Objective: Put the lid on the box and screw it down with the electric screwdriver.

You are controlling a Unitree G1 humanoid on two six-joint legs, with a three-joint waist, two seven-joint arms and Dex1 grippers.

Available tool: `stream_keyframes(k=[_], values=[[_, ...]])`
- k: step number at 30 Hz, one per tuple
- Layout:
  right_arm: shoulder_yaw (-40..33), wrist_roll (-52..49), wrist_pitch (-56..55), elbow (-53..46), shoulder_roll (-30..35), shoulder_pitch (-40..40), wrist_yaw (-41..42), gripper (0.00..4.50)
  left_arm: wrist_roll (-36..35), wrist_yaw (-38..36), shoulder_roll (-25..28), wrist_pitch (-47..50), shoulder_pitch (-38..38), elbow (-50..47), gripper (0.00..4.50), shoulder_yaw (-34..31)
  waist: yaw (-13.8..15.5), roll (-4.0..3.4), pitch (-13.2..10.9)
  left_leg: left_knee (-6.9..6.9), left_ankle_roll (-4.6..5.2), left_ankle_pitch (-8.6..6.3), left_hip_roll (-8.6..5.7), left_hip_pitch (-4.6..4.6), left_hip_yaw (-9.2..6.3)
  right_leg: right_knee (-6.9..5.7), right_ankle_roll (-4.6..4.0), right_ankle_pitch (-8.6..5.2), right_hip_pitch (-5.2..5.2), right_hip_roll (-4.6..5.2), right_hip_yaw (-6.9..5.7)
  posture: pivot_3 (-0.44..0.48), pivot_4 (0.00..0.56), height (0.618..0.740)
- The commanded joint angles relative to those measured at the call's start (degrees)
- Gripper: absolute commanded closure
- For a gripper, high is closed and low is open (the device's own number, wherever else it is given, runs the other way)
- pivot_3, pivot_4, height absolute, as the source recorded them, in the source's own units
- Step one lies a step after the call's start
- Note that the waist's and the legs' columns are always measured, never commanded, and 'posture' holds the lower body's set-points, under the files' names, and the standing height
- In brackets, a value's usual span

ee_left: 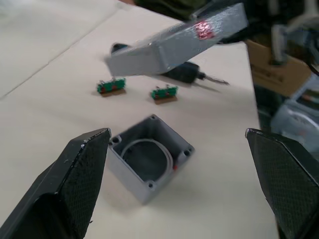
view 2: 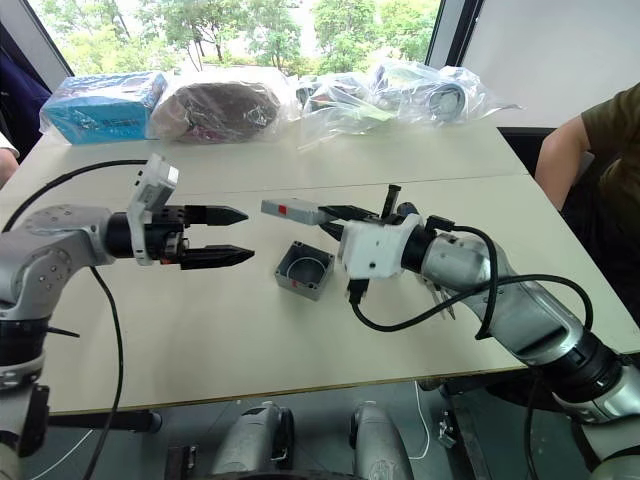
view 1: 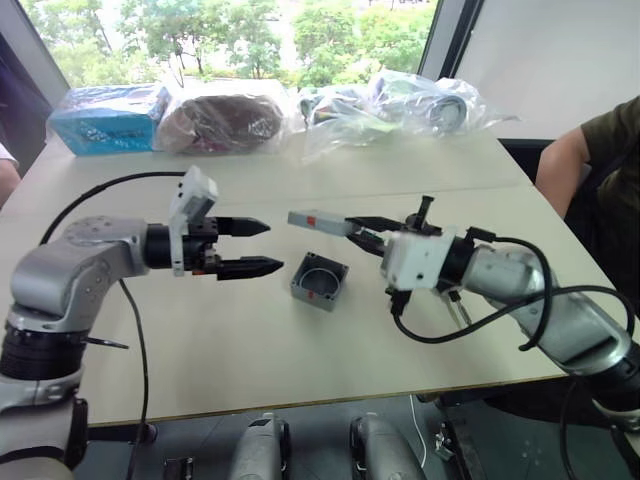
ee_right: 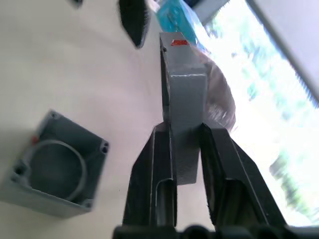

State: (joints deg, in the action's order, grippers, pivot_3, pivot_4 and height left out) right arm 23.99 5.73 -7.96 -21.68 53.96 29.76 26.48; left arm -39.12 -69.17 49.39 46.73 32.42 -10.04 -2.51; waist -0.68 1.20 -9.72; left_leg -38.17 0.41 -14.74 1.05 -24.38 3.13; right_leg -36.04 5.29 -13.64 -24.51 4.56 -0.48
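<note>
Head views show one box (view 1: 320,282) sitting open-topped on the table (view 1: 300,350) between the arms, one lid (view 1: 318,220) held in the air just above and behind it by the right gripper (view 1: 362,232), and the left gripper (view 1: 262,247) hovering empty with fingers spread; four plastic-wrapped packages (view 1: 225,122) line the far edge. Left wrist view adds two small green blocks (ee_left: 110,87) and one electric screwdriver (ee_left: 192,73) lying beyond the box, partly hidden by the lid. Right wrist view shows both fingers (ee_right: 154,179) pinching the lid's edge.
</note>
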Motion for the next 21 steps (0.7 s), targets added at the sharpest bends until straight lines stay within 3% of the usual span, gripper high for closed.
stream_keyframes(k=[1, 9, 21], values=[[1.9, 18.5, -18.9, 6.9, -2.2, 0.9, -6.4, 4.33, 3.3, -8.2, 4.1, -6.0, 2.1, 4.0, 0.04, 1.9, -0.1, 0.01, 0.0, 0.00, 0.00, 0.00, 0.00, 0.00, 0.01, 0.00, 0.00, 0.00, -0.01, 0.01, 0.02, 0.000, 0.150, 0.740], [2.3, 37.6, -30.7, 17.3, -9.2, -0.4, -18.0, 4.33, 5.4, -10.8, 4.0, -9.2, 3.5, 6.3, 0.04, 3.3, 0.0, 0.01, 0.0, -0.01, -0.04, 0.02, -0.01, -0.02, 0.07, -0.08, 0.02, -0.01, -0.07, 0.00, 0.07, 0.000, 0.150, 0.740], [0.6, 43.8, -33.0, 24.9, -11.9, -0.4, -23.3, 4.33, 5.6, -10.7, 4.1, -9.1, 2.4, 5.1, 0.04, 3.0, -0.1, 0.00, 0.0, -0.02, -0.04, 0.03, -0.01, -0.01, 0.06, -0.12, 0.02, -0.01, -0.05, 0.00, 0.08, 0.000, 0.150, 0.740]])
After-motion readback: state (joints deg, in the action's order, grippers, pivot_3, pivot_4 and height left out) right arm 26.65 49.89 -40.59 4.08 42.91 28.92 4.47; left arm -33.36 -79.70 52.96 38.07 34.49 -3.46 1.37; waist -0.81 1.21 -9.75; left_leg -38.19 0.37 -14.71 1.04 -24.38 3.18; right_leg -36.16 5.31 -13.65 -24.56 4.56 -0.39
